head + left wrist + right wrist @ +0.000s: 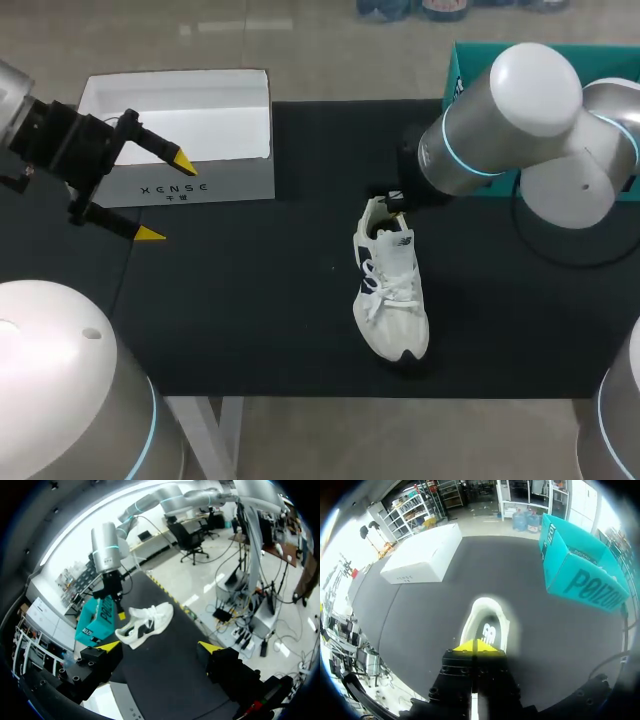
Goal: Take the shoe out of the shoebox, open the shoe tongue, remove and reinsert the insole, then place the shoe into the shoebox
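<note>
The left end effector [166, 197] hangs at the left edge of the desk [250, 300], just in front of the white shoebox [180, 130]. Its 2 fingers are spread wide and hold nothing. It seems parked there to be out of the way, yet near enough to help steady things.

The shoebox is open at the desk's back left and nothing shows inside it, so step 1 of the task looks done.

The white shoe [390, 290] lies near the middle of the desk, well apart from the box. It rests on its sole, with its toe toward the near edge and its heel toward the back.

The right end effector [477, 646] is poised right over the heel end of the shoe's opening, its 2 yellow tips pressed together. I see nothing pinched between them. In the right wrist view the insole [487, 632] lies inside the shoe, just ahead of the tips. Tips pressed this narrow would suit slipping into the opening to work the tongue or lift the insole.

A teal box [460, 70] stands at the back right and is not involved.
</note>
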Controlling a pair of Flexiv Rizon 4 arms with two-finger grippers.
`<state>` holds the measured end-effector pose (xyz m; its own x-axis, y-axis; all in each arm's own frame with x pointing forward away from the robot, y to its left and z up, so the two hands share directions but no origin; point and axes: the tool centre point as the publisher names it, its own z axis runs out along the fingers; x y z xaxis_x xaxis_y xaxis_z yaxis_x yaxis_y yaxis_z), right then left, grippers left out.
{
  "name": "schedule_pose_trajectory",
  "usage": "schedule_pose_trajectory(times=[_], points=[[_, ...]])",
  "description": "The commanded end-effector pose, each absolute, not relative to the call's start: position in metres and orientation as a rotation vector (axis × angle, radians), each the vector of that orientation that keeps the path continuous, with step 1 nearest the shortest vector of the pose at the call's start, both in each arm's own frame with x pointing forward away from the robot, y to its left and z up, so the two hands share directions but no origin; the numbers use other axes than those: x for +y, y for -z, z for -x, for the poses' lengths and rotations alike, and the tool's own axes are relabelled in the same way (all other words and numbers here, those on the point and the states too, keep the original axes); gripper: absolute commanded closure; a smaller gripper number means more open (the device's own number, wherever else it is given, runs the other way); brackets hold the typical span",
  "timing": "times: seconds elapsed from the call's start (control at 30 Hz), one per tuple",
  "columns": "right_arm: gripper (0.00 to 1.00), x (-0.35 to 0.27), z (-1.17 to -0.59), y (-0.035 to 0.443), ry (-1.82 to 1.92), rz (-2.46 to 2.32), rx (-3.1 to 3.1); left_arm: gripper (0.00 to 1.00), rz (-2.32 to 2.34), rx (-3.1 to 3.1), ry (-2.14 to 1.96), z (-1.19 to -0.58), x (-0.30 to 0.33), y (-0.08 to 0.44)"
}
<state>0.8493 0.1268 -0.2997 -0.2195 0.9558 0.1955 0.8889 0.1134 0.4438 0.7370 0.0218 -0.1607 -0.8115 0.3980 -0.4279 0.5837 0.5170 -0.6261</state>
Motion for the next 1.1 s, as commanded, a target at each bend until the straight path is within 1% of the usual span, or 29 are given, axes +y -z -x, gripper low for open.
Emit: schedule_pose_trajectory(times=[0.03, 0.73, 0.77, 0.8, 0.83, 0.87, 0.9, 1.1], points=[[1.0, 0.126, -0.849, 0.301, -0.729, -1.868, 2.237, 0.0, -0.835, 2.532, 1.171, -0.737, 0.022, 0.16], [1.0, 0.126, -0.849, 0.301, -0.729, -1.868, 2.237, 0.0, -0.835, 2.532, 1.171, -0.737, 0.022, 0.16], [0.0, 0.126, -0.849, 0.301, -0.984, -1.924, 2.306, 0.0, -0.835, 2.532, 1.171, -0.737, 0.022, 0.16], [0.0, 0.134, -0.857, 0.27, -1.219, -1.959, 2.352, 0.0, -0.835, 2.532, 1.171, -0.737, 0.022, 0.16], [0.4, 0.141, -0.865, 0.238, -1.211, -1.958, 2.357, 0.0, -0.835, 2.532, 1.171, -0.737, 0.022, 0.16], [1.0, 0.149, -0.872, 0.206, -1.212, -1.96, 2.358, 0.0, -0.835, 2.532, 1.171, -0.737, 0.022, 0.16], [1.0, 0.15, -0.873, 0.202, -1.203, -1.949, 2.372, 0.0, -0.835, 2.532, 1.171, -0.737, 0.022, 0.16], [1.0, 0.155, -0.873, 0.209, -1.146, -1.938, 2.422, 0.0, -0.835, 2.532, 1.171, -0.737, 0.022, 0.16]])
